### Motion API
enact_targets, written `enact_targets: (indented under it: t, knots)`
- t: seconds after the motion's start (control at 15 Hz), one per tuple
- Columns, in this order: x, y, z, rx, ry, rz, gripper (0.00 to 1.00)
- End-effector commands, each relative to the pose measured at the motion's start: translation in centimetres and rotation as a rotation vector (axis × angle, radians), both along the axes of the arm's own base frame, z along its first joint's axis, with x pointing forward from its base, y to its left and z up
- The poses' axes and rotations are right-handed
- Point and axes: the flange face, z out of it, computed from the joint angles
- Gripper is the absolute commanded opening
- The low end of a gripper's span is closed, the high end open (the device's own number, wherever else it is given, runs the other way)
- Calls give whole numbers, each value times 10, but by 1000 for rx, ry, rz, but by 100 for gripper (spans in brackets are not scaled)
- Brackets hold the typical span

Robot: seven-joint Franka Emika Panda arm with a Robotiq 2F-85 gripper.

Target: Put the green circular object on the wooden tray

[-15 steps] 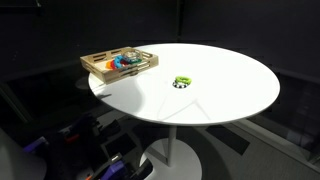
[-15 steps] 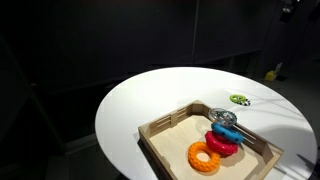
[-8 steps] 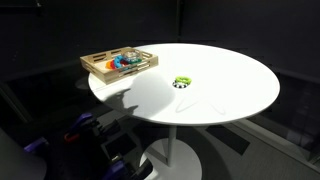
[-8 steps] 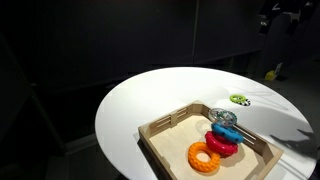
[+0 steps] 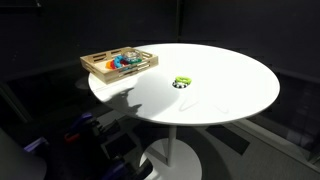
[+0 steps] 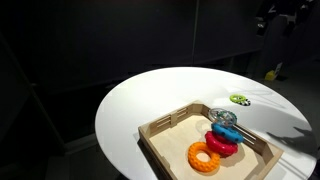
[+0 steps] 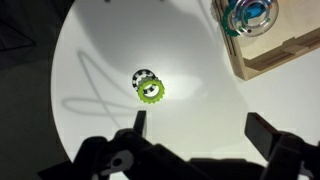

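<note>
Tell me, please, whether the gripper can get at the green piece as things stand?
Probably yes: the open gripper hangs above the table, and the green piece lies partly on a black-and-white ring, apart from the tray, with nothing over it.

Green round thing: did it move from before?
No. The green circular object sits in the same spot on the white table, no closer to the wooden tray.

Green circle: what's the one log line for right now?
green circular object: on white table, outside wooden tray | jaws: open, empty, over table | grasp: not yet made
</note>
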Motion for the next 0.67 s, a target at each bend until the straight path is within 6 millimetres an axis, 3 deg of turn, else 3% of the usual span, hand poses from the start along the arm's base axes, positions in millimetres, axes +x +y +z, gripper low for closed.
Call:
enact_targets:
  t: [0.0, 0.6]
  knots:
    - [9, -4, -14, -11, 18, -23, 100]
    - [46, -8, -104, -53, -16, -96, 100]
